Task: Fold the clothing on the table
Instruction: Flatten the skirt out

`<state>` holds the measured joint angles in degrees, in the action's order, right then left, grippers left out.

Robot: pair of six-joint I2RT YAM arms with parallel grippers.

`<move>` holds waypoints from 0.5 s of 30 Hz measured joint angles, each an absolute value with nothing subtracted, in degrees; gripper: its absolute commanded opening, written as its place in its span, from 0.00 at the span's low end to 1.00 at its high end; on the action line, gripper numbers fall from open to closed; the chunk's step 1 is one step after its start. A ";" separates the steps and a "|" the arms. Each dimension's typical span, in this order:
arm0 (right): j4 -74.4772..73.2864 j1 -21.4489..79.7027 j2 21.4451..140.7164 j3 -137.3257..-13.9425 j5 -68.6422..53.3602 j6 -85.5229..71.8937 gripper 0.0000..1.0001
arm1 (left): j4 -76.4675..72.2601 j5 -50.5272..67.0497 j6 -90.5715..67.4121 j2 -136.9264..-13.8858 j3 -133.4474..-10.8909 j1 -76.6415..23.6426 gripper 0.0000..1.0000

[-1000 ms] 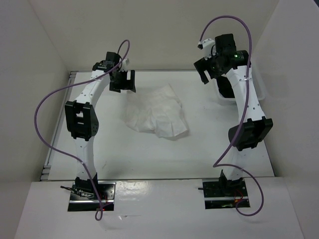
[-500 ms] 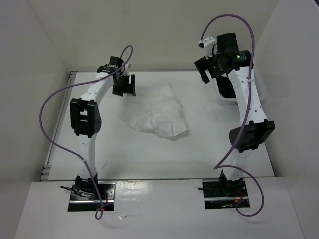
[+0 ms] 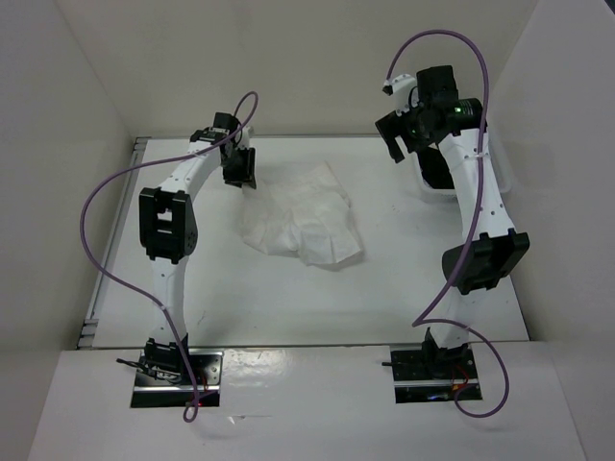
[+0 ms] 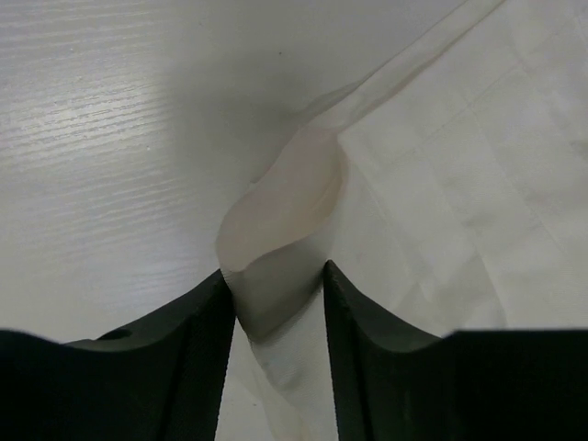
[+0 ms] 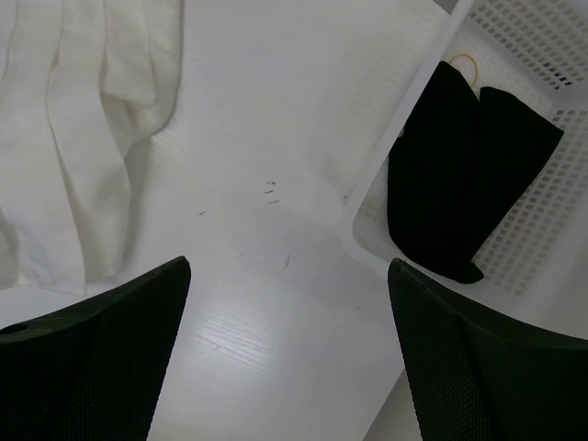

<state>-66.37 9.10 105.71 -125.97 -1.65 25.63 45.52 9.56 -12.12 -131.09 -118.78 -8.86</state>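
Note:
The clothing (image 3: 303,216), white and pleated, lies crumpled on the table (image 3: 288,298) at centre back. My left gripper (image 3: 240,173) is down at its far left corner. In the left wrist view, a raised fold of the clothing (image 4: 285,207) fills the gap of the left gripper (image 4: 276,285) and touches both black fingers (image 4: 165,349), and the jaws are still closing on it. My right gripper (image 3: 396,134) hangs open above the table's back right. The right wrist view has this gripper (image 5: 289,276) over bare tabletop, with the clothing (image 5: 83,138) off to its left.
A white mesh basket (image 5: 386,175) holding a black cloth (image 5: 459,175) stands at the table's right edge, partly hidden under the right arm (image 3: 428,182). White walls enclose the table on the left, back and right. A metal rail (image 3: 110,259) runs along the left edge.
The left gripper has moved down to the clothing's far left corner, and its jaws have narrowed onto the fabric. The right arm has hardly moved.

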 measured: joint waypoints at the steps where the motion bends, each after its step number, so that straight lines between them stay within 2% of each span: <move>1: -66.37 9.10 105.67 -125.97 -1.58 25.63 0.92 | 45.54 9.72 -12.08 -131.17 -118.78 -8.86 0.41; 4: -66.37 9.10 105.67 -125.86 -1.06 25.63 0.92 | 45.45 10.22 -11.94 -131.17 -118.85 -8.86 0.34; 7: -66.26 9.10 105.56 -125.25 -0.84 25.63 0.92 | 45.34 10.59 -11.94 -131.17 -118.93 -8.86 0.18; 8: -66.28 9.10 105.56 -125.16 -0.82 25.63 0.92 | 45.32 10.79 -11.79 -131.17 -118.93 -8.86 0.06; 9: -66.26 9.10 105.56 -125.08 -0.82 25.63 0.92 | 45.32 10.94 -11.90 -131.17 -118.91 -8.86 0.02; 15: -65.73 9.10 105.56 -123.26 -3.86 25.17 0.92 | 44.62 13.19 -8.60 -131.11 -117.71 -9.39 0.00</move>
